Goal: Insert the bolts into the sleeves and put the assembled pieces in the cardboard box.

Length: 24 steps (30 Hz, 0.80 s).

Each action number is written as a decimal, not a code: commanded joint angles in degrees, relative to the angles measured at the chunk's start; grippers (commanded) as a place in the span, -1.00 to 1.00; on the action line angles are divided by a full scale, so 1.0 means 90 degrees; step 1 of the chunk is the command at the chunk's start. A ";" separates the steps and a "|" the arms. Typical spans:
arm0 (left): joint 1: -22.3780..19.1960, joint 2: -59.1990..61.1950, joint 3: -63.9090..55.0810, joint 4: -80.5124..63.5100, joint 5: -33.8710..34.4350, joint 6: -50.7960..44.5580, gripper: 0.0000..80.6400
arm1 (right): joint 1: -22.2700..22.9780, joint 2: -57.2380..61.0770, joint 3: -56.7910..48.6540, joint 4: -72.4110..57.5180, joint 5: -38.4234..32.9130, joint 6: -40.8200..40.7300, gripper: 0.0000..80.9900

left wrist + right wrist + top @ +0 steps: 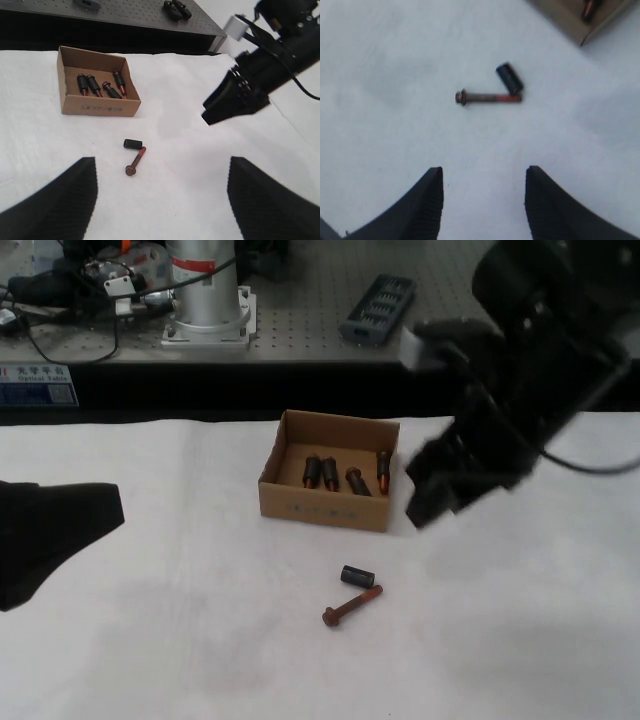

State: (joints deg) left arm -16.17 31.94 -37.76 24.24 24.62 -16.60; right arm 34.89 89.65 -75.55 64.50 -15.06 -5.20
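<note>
In the high view, one cardboard box (322, 512) stands at the middle of the white-covered tabletop (150, 640). It holds four assembled pieces (330, 474), lying side by side with their long axes running roughly from the far wall to the near wall. Below the box, on the cloth, lie one loose bolt (352, 604) and one loose sleeve (357, 576). The bolt's long axis is diagonal, with the head at lower left and the shank tip at upper right. The sleeve sits just beside that tip (whether they touch cannot be told). The right gripper (420, 510) hangs at the right of the box, above the cloth.

In the left wrist view, the left gripper (161, 165) has its two fingers (70, 200) spread wide at the lower corners, with nothing between them. The box (100, 106) is at upper left with the same four pieces (94, 85) inside. The bolt (136, 161) points head-down in the frame, with the sleeve (132, 144) at its upper end. The right gripper (212, 116) is at the right of the frame (its opening cannot be judged from this side).

In the right wrist view, the right gripper (485, 172) has its fingers (430, 205) parted and empty at the bottom edge. The bolt (487, 97) lies nearly level across the centre, head to the left. The sleeve (510, 78) slants off its right end. A corner of the box (580, 32) shows at upper right.
</note>
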 commanded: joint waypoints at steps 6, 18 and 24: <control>0.0014 -0.0044 -0.0042 0.0158 -0.0034 0.0030 0.31 | 0.0712 -0.2142 0.1731 -0.0391 0.0152 0.0393 -0.06; 0.0014 -0.0044 -0.0042 0.0777 -0.0034 0.0030 0.31 | 0.1022 -0.4448 0.3069 -0.1124 0.0237 0.0962 -0.06; 0.0014 -0.0044 -0.0042 0.0777 -0.0034 0.0030 0.31 | 0.1022 -0.4492 0.3066 -0.1115 0.0477 0.0961 -0.06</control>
State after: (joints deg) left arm -16.17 31.94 -37.76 31.49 24.62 -16.60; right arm 43.92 49.51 -48.00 55.28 -10.86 2.99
